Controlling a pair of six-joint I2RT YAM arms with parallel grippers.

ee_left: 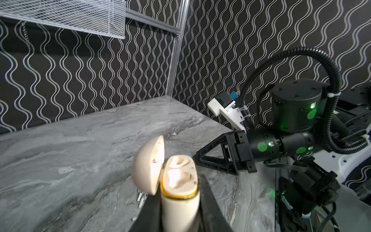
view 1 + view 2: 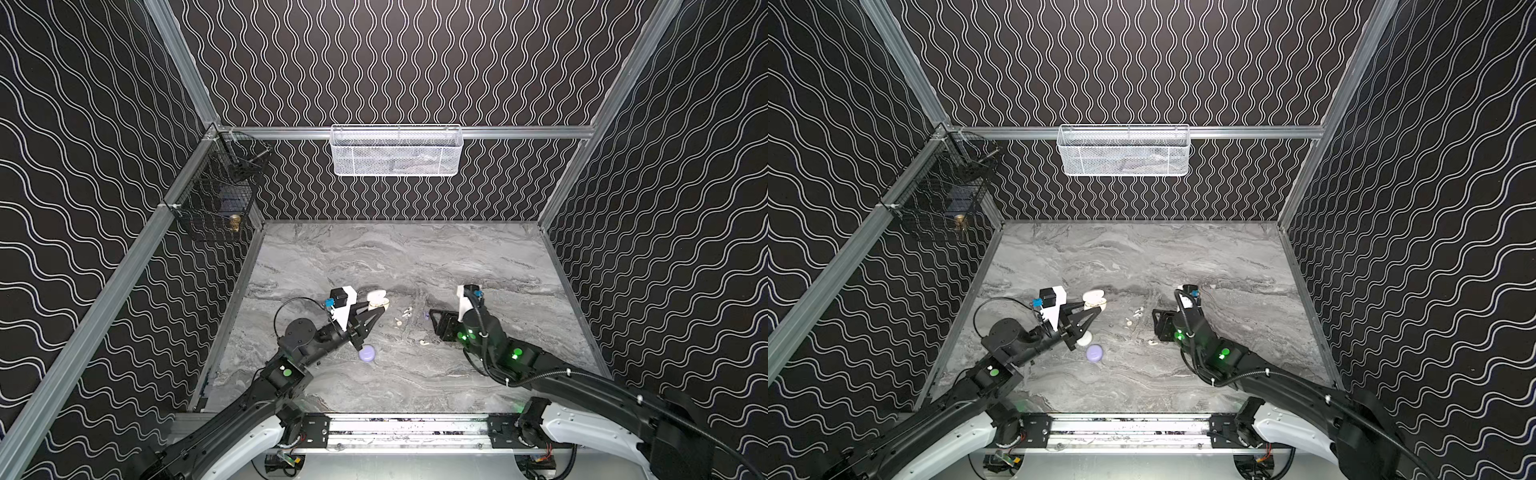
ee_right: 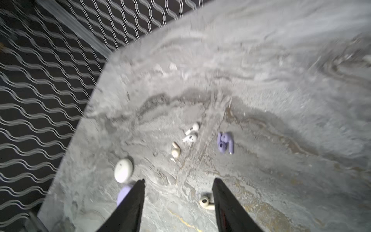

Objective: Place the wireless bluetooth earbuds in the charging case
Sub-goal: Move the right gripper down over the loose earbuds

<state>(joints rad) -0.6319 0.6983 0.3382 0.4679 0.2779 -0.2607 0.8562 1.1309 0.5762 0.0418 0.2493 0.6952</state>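
The left gripper (image 1: 178,190) has its fingers (image 1: 210,202) clamped on the lower body of the cream charging case (image 1: 180,209), one finger on each side. The case stands upright in the grip, left of the middle of the grey marble surface (image 2: 374,257). Its lid (image 1: 148,166) is swung open to one side, so the two moulded sockets in the body show in the left wrist view. The wireless bluetooth earbuds (image 2: 406,311) all lie loose on the surface, between the two arms. A white pair (image 3: 192,138) lies close together, and just beside it, toward the left and a little nearer, is one cream earbud (image 3: 175,149). To the right of the white pair lie two lavender earbuds (image 3: 224,142), touching each other. A second cream earbud (image 3: 205,201) lies nearer, apart from the others. The right gripper (image 3: 179,180) hangs over this spot with its fingers (image 3: 130,204) apart and nothing between them. The second cream earbud looks just beside the inner edge of one finger in the right wrist view, but the finger is well above it and they do not touch. Two closed cases rest on the surface near the left gripper, just beside each other: a white oval case (image 3: 123,170) and a lavender case (image 2: 367,354). On the far wall hangs a white mesh basket (image 2: 395,151).
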